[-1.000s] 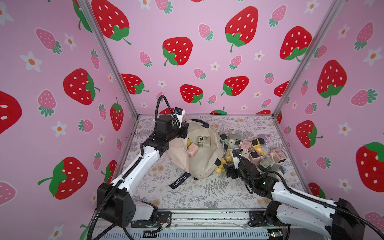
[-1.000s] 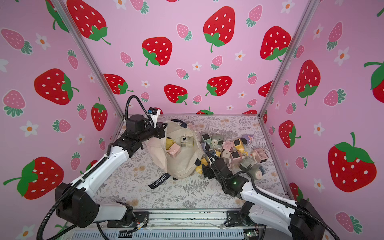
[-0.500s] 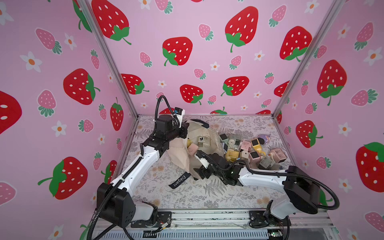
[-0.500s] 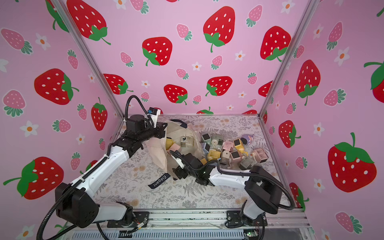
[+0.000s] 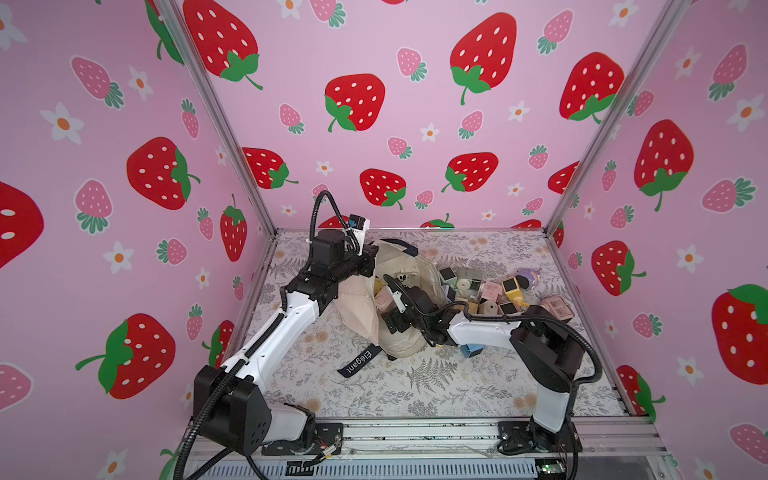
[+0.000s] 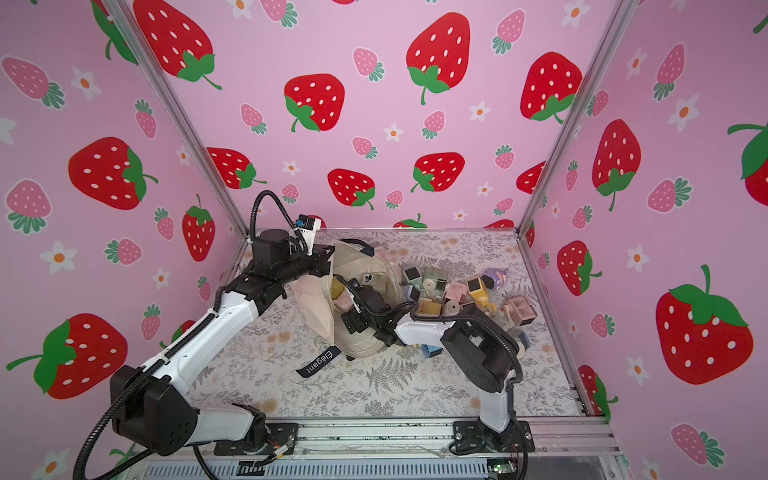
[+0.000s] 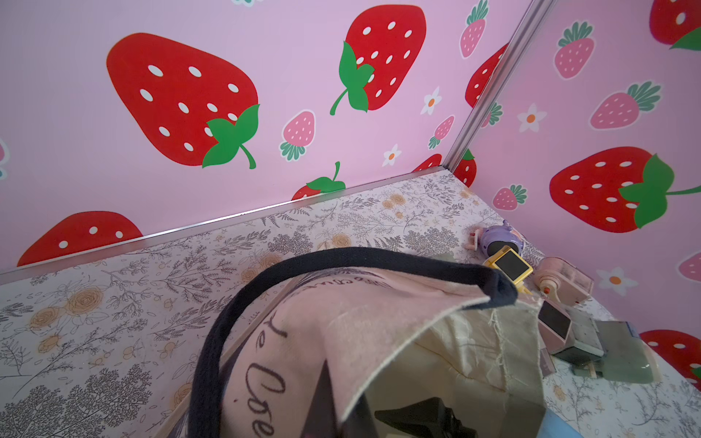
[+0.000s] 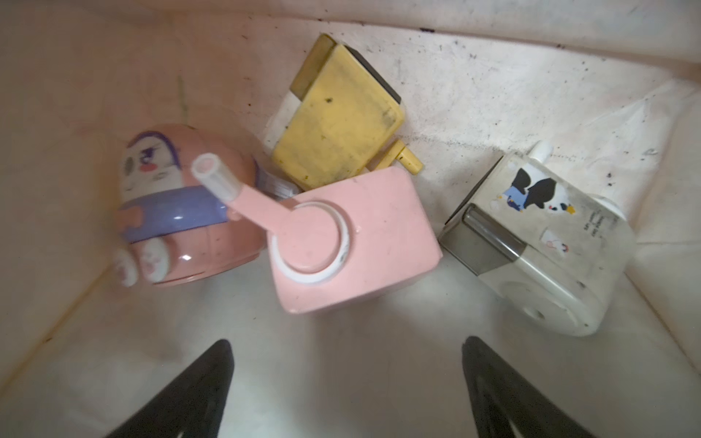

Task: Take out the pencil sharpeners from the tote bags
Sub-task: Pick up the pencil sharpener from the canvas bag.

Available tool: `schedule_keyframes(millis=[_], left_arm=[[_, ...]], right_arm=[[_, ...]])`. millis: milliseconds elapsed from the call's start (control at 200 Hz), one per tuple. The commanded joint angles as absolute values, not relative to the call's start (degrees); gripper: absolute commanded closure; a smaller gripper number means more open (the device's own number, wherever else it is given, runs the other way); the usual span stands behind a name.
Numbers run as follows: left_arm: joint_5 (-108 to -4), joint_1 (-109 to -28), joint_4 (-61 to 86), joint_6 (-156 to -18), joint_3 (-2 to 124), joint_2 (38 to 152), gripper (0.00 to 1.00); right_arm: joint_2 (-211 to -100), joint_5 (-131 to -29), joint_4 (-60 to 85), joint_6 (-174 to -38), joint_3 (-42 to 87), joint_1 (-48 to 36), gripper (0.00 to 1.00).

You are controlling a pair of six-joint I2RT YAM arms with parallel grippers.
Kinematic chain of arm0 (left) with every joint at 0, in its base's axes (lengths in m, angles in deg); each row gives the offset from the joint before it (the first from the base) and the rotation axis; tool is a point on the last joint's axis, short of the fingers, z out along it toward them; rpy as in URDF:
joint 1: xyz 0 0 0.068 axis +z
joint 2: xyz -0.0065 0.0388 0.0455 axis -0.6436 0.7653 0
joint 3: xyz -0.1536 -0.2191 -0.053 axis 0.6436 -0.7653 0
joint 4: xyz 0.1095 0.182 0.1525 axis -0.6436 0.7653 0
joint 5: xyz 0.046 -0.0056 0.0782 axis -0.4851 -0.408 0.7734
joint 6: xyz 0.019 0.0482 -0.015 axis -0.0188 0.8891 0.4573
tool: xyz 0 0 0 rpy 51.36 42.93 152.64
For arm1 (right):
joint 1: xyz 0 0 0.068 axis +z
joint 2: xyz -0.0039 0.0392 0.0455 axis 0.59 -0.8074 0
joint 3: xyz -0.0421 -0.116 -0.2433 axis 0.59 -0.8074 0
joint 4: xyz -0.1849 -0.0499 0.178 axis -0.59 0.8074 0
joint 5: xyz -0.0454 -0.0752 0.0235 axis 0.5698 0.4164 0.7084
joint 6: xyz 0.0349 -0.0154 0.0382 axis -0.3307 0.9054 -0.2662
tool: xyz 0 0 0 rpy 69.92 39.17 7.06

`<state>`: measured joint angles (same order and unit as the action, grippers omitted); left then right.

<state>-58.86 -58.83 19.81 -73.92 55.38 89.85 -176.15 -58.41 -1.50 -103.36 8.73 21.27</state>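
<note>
The cream tote bag [image 5: 357,307] [image 6: 311,299] lies mid-table, mouth turned to the right. My left gripper [image 5: 372,266] [image 7: 343,421] is shut on the bag's upper rim and holds the mouth up. My right gripper [image 8: 347,341] is open inside the bag with nothing between its fingers. Just ahead of it lies a pink boxy pencil sharpener [image 8: 352,235], crank towards me. Around it are a yellow sharpener [image 8: 341,129], a round pink character sharpener [image 8: 178,204] and a white sharpener [image 8: 542,242]. In both top views the right fingers show in the bag's open mouth.
A pile of several pastel sharpeners [image 5: 490,291] [image 6: 453,291] lies right of the bag, near the right wall. A blue sharpener [image 5: 471,351] sits under my right forearm. The black Elegant strap [image 5: 359,361] trails towards the front. The navy handle [image 7: 341,258] arches over the bag.
My right arm swung left from the sharpener pile into the bag's mouth, and its jaws opened wider. The left arm and the bag stayed put.
</note>
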Motion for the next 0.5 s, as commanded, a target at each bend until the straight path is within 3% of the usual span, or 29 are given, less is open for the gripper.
schedule_keyframes(millis=[0,170,355,495], left_arm=[[-59.13,-59.13,18.0,-72.93,58.38,89.15,1.0],[-59.03,-59.07,17.92,-72.85,58.27,89.09,1.0],[-59.23,-59.18,17.78,-73.03,58.35,89.19,1.0],[-59.38,-59.2,17.82,-73.0,58.6,89.61,1.0]], right_arm=[[-179.78,-55.87,-3.29,-108.1,12.42,20.89,0.02],[-187.13,-54.5,-2.67,-110.56,19.31,20.32,0.01],[-191.62,-44.07,-3.28,-114.15,22.31,19.33,0.01],[-194.29,-44.11,-2.92,-114.19,25.41,18.36,0.0]])
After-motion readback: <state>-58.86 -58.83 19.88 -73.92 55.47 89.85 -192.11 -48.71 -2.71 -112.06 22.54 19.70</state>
